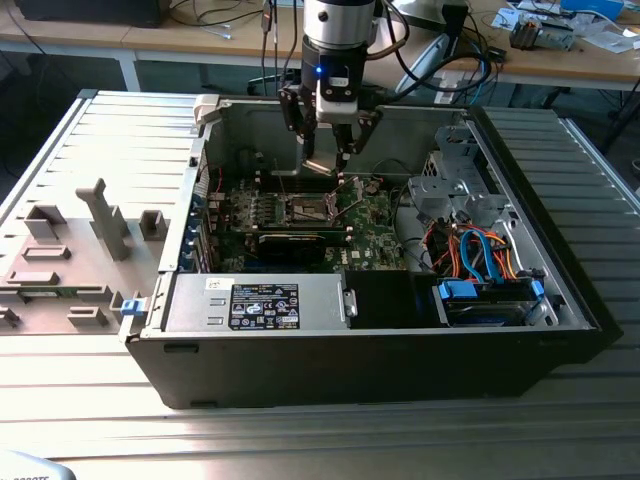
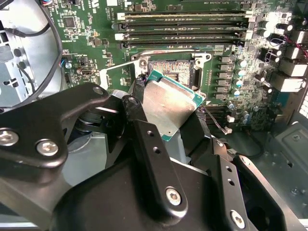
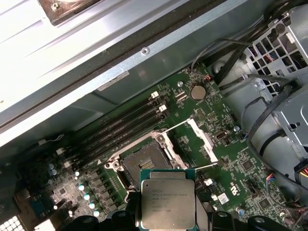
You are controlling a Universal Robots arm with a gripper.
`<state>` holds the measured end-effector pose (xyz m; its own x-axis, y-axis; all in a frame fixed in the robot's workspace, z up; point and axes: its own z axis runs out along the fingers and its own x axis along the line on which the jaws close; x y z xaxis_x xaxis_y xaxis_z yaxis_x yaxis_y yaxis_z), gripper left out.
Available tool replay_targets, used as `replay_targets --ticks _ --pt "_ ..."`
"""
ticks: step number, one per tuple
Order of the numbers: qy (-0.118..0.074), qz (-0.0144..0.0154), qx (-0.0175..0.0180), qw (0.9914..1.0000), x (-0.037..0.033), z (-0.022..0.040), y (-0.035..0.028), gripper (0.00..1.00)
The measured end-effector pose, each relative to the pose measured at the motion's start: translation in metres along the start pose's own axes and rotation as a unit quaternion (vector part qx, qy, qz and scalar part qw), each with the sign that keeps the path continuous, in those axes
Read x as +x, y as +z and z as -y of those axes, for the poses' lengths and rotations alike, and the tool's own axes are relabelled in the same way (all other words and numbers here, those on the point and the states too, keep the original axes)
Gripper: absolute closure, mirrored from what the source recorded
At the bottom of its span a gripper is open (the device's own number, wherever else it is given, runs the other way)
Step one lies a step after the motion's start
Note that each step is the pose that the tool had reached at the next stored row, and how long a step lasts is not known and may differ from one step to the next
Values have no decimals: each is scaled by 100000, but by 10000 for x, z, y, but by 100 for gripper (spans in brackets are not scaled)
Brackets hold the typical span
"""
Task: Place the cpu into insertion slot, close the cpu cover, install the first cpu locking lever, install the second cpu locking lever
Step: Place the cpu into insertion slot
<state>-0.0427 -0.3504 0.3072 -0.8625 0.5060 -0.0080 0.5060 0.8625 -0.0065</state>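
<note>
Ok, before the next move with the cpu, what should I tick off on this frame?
1. Grip on the cpu: ok. The gripper clamps it by two opposite edges in both wrist views.
2. The socket is bare: ok. Its contacts are exposed and nothing lies in it.
3. The cpu cover is out of the way: ok. It stands raised beside the socket.
4. The locking levers are released: ok. The thin rods angle away from the socket.
5. The cpu is not seated: ok. It hangs apart from the socket.
6. Corner orientation matches the socket: cannot tell.
</note>
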Motion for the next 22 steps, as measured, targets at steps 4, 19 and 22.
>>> replay_targets --ticks 4,19,22 --pt "371 28 54 99999 0 0 1 45" --pt "1851 112 226 99983 0 0 5 45" --pt "2107 128 255 99977 0 0 5 45"
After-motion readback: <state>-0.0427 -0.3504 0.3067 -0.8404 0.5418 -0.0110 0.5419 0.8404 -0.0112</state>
